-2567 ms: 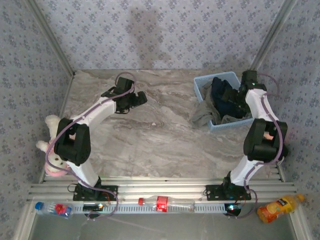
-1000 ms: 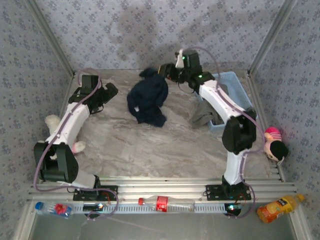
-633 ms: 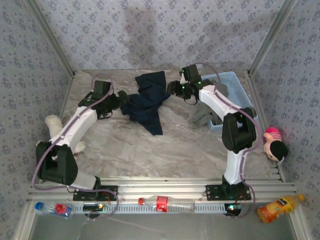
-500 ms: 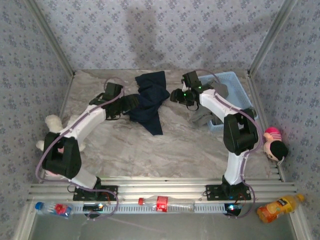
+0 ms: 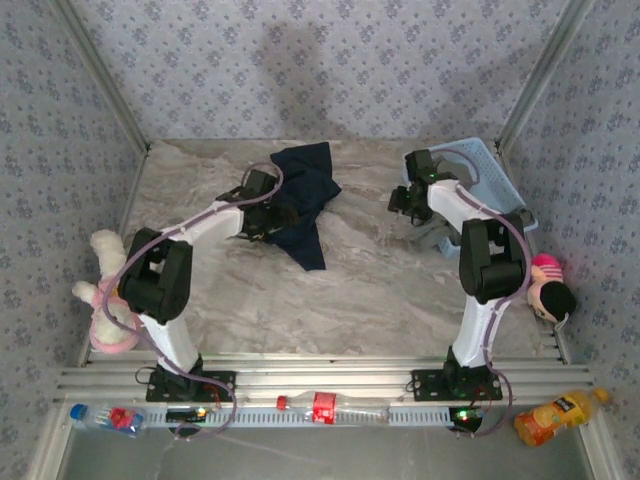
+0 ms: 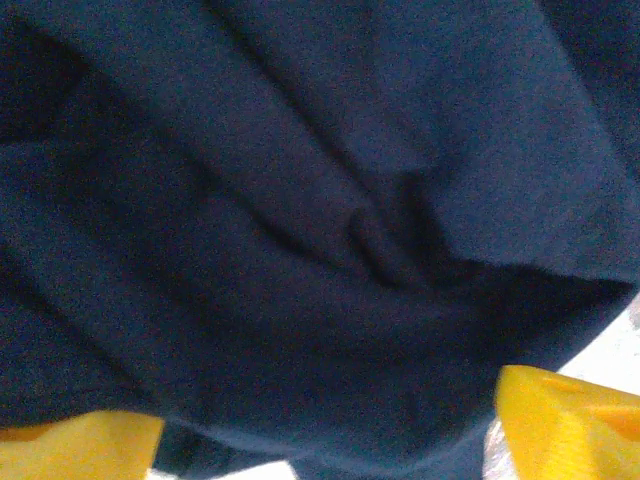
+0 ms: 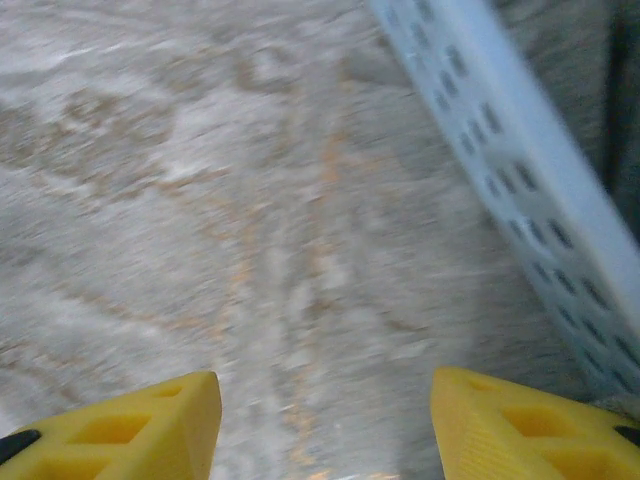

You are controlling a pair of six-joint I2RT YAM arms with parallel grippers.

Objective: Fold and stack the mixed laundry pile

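Observation:
The dark navy T-shirt (image 5: 302,190) lies crumpled on the marble table, back centre. My left gripper (image 5: 272,218) hovers over its left part. In the left wrist view, navy cloth (image 6: 300,230) covers nearly everything, and the left gripper (image 6: 320,445) stands open, its yellow fingertips (image 6: 565,420) wide apart with cloth between them. My right gripper (image 5: 400,203) hovers over bare table beside the basket. In its wrist view the right gripper (image 7: 325,420) is open with nothing between the fingers. The grey-olive garment (image 5: 436,236) hangs over the basket's near side, partly hidden by the right arm.
The light blue plastic basket (image 5: 478,160) stands at the back right, its perforated wall (image 7: 530,170) close to my right fingers. A white plush toy (image 5: 105,290) lies at the left edge and a doll (image 5: 548,285) at the right. Bottles (image 5: 320,407) lie on the front rail.
The right gripper let go of the navy T-shirt and swung right toward the basket. The shirt dropped onto the table. The left gripper moved right over the shirt's edge.

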